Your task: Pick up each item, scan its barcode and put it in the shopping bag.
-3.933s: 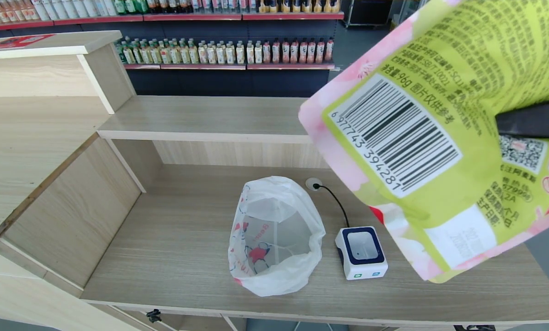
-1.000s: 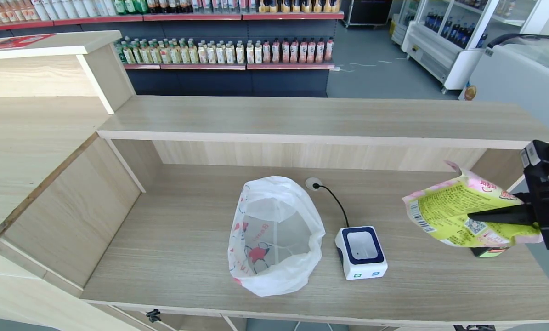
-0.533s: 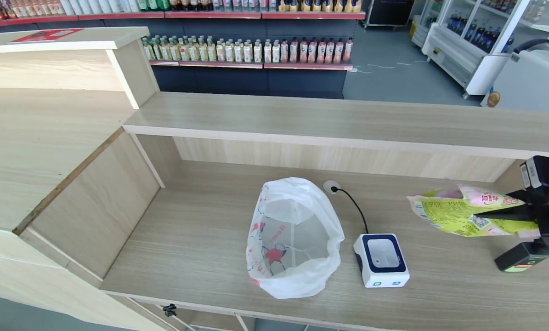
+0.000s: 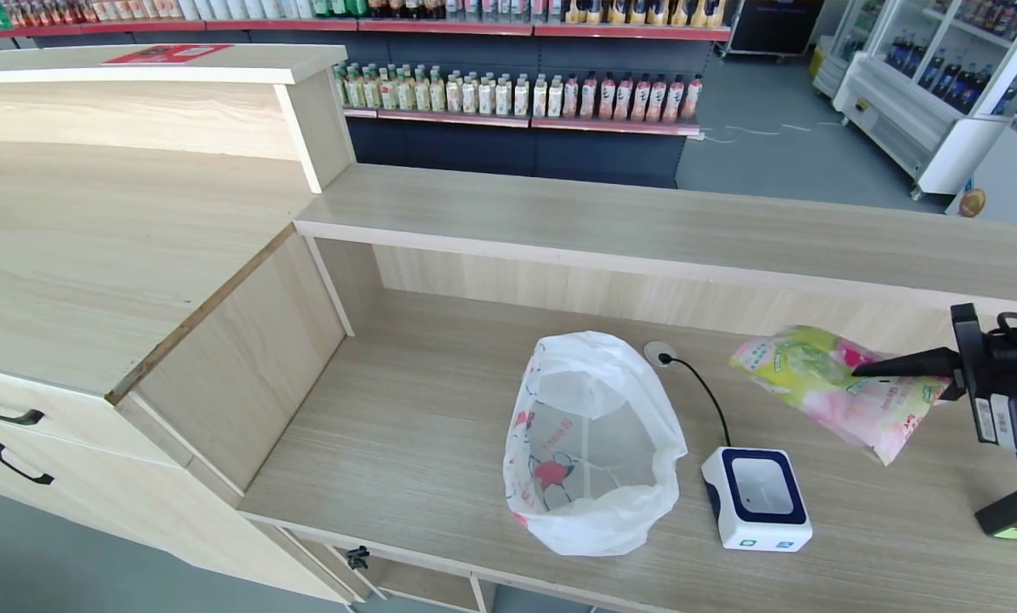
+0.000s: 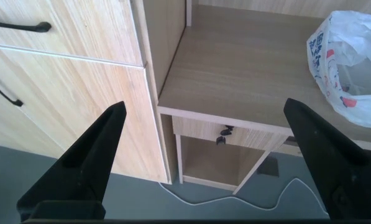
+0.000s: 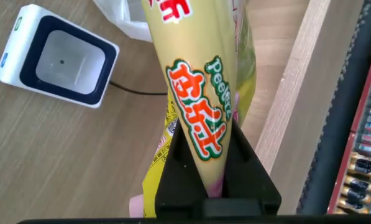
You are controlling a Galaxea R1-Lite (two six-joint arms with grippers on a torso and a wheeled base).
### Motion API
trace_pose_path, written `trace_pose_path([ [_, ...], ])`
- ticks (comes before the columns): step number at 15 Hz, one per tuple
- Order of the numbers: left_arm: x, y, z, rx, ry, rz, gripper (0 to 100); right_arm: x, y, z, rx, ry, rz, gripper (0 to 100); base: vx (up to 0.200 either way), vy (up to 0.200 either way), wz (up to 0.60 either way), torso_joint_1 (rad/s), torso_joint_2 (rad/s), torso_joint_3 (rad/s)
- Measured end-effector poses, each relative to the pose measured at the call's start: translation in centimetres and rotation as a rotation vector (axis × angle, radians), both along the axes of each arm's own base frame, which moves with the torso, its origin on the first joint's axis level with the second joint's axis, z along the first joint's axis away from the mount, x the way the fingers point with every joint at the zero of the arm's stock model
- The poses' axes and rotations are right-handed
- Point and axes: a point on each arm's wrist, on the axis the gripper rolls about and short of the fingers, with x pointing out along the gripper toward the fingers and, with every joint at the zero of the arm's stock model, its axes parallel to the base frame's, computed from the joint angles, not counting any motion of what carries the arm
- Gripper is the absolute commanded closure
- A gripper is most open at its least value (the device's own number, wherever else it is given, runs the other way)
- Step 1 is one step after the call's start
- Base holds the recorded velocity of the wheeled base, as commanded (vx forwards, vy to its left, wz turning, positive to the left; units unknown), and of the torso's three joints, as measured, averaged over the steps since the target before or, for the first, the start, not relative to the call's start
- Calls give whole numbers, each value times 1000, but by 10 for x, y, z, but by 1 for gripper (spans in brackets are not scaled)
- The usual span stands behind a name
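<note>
One snack pouch (image 4: 831, 392) pinched in my right claw (image 4: 865, 372), raised just beyond the scanner (image 4: 757, 498) | step: scanning, I judged | next: lower its barcode over the scanner's window | left claw (image 5: 204, 155) spread, holding nothing.

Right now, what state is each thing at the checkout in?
Shopping bag: standing on counter, mouth open.
Snack pouch: clamped in right gripper, off the counter.
Barcode scanner: flat on counter, window up, cable attached.
Left gripper: open, empty.
Drawers: shut.
</note>
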Motion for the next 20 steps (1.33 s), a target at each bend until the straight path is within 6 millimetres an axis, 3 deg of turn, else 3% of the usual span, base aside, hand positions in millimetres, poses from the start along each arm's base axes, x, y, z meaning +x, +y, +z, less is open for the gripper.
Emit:
trace_pose_path([
  [4,0,0,0,0,-1,-1,0,-15,-9,-25,32,80,-30,100,0,0,0,0,0,0],
  [9,0,0,0,0,-1,-1,0,-15,-13,-50,-1,2,-35,100,0,0,0,0,0,0],
  [20,0,0,0,0,-1,-1,0,-15,-13,-78,-72,-31,57,100,0,0,0,0,0,0],
])
